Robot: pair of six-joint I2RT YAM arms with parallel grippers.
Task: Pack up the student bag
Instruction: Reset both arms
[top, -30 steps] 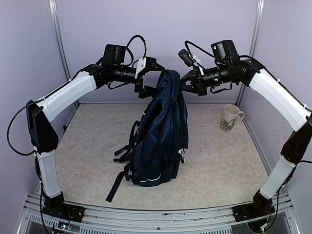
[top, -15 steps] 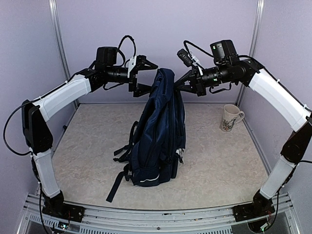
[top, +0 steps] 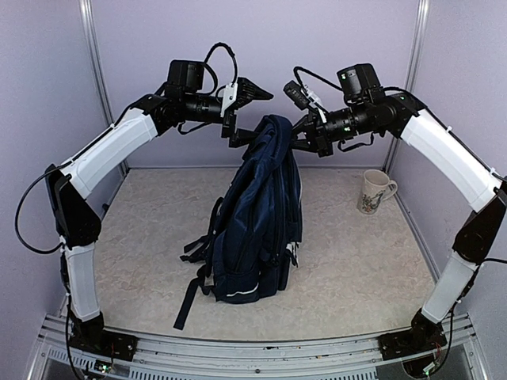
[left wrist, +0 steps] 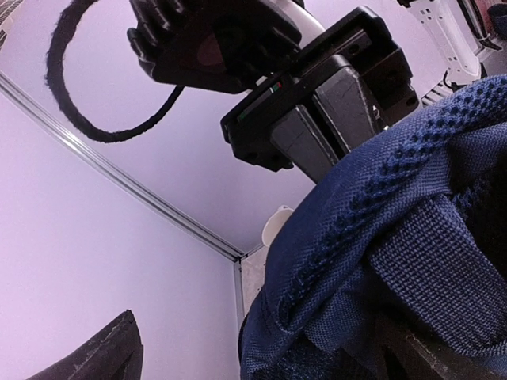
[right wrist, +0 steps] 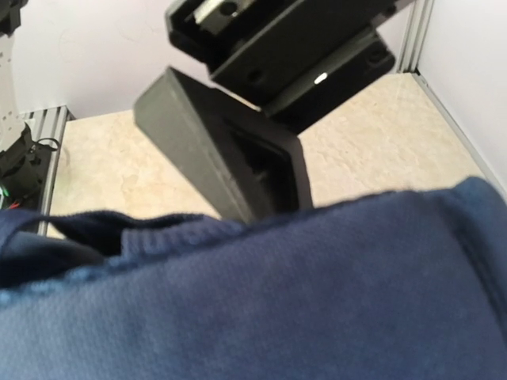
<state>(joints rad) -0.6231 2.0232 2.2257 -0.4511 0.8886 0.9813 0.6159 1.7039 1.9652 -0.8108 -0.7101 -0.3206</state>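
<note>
The student bag (top: 261, 214), a navy backpack, stands upright mid-table with its dark straps (top: 198, 269) trailing to the left. My right gripper (top: 297, 136) is at the bag's top right edge and is shut on the fabric. In the right wrist view the bag (right wrist: 277, 301) fills the lower frame and hides my own fingers. My left gripper (top: 252, 115) is open just left of the bag's top, one finger above and one below the top edge. In the left wrist view the bag's fabric (left wrist: 380, 237) lies between the spread fingers (left wrist: 119, 352).
A cream mug (top: 372, 191) with a printed picture stands at the back right near the wall. Purple walls close in the back and both sides. A metal rail (top: 253, 348) runs along the near edge.
My left gripper drew back to the left, then came back higher with its jaws open. The right gripper kept its hold and the bag stayed upright.
</note>
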